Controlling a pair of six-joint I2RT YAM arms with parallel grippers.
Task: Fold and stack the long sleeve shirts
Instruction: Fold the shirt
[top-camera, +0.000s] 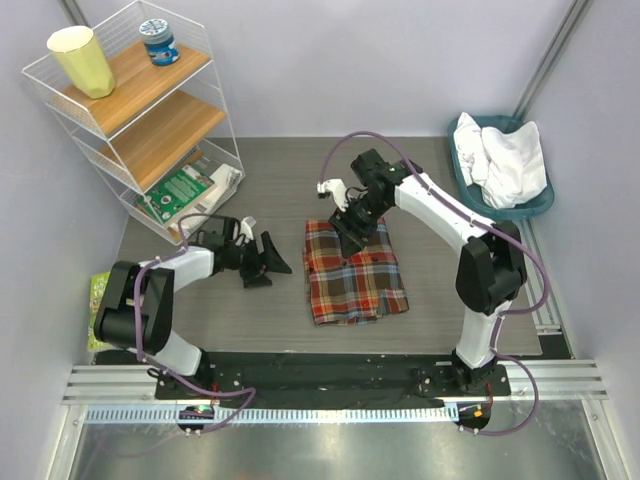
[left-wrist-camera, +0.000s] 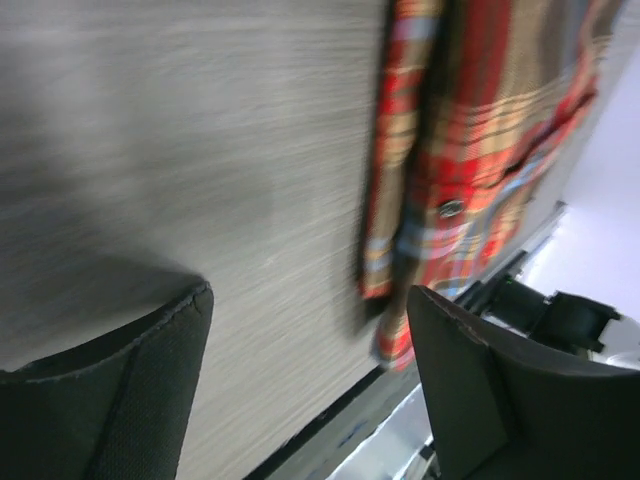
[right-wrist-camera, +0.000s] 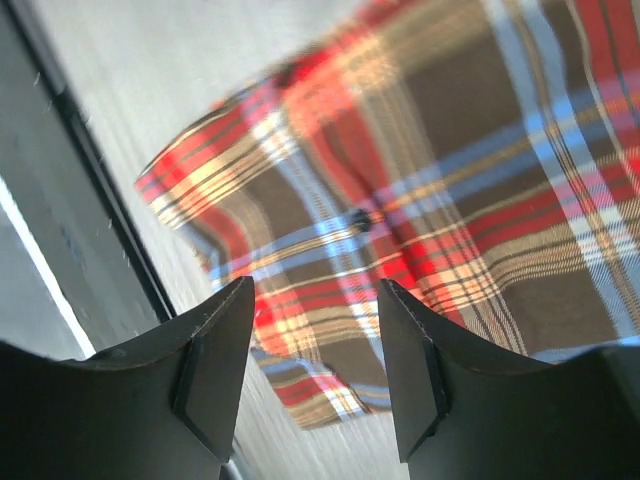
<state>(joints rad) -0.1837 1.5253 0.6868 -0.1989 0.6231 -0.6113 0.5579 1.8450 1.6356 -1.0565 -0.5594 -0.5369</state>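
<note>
plaid shirt, folded flat on the table, judged soft, light, limp (pinch an edge through all layers); left gripper just left of it, jaws parted, empty; right gripper over its far edge, likewise parted, empty; white shirt heaped in teal basket, far right corner.

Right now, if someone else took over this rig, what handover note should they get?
Left pincer: open, empty, low over the table, left of the plaid shirt.
Right pincer: open, holding nothing, above the plaid shirt's far edge.
Plaid shirt lies folded in a rectangle mid-table. The white shirt sits crumpled in the teal basket at the far right.
Done: plaid shirt folded.
Left: take out the white shirt, fold it, stack the two.
</note>
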